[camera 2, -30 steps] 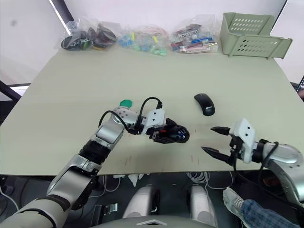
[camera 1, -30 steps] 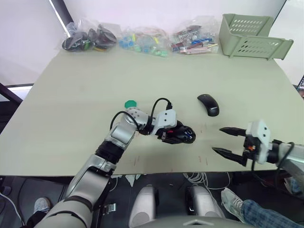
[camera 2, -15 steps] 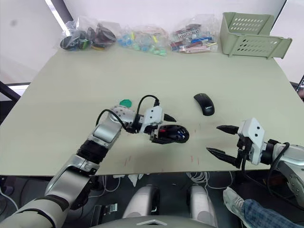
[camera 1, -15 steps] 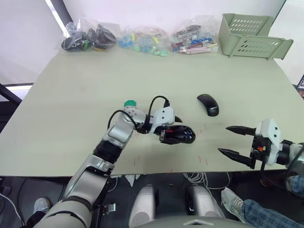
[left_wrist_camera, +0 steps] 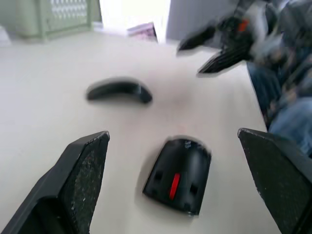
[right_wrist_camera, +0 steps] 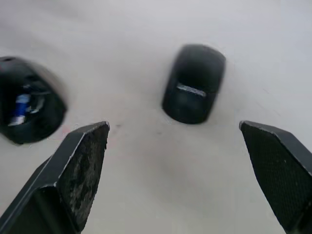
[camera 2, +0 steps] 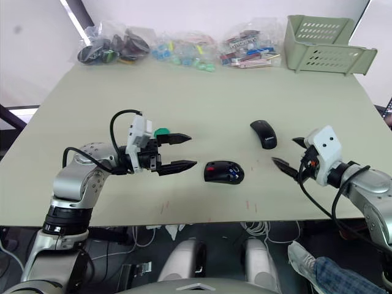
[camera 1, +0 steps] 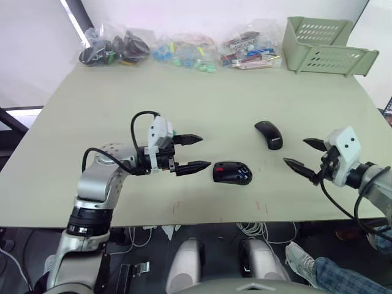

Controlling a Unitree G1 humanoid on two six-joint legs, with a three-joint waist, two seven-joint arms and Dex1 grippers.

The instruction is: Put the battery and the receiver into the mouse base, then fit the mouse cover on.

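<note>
The mouse base (camera 1: 231, 173) lies on the table near the front, its hollow top showing red parts. A blue battery (right_wrist_camera: 20, 105) sits inside it. I cannot make out the receiver. The smooth black mouse cover (camera 1: 269, 133) rests on the table farther back and to the right of the base. My left gripper (camera 1: 202, 152) hovers just left of the base, open and holding nothing. My right gripper (camera 1: 295, 152) is open to the right of the cover and the base, touching neither. In the left wrist view the base (left_wrist_camera: 178, 174) lies between my fingers (left_wrist_camera: 78, 180), with the cover (left_wrist_camera: 119, 91) beyond.
A round green disc (camera 2: 161, 131) lies behind my left wrist. Clear bags of small parts (camera 1: 184, 50) line the table's back edge. A pale green basket (camera 1: 327, 46) stands at the back right. The table's front edge runs close below both grippers.
My left gripper has let go of the mouse base, opened wide and drawn back to the left. The base stays on the table. My right gripper has moved away from the front edge toward the cover.
</note>
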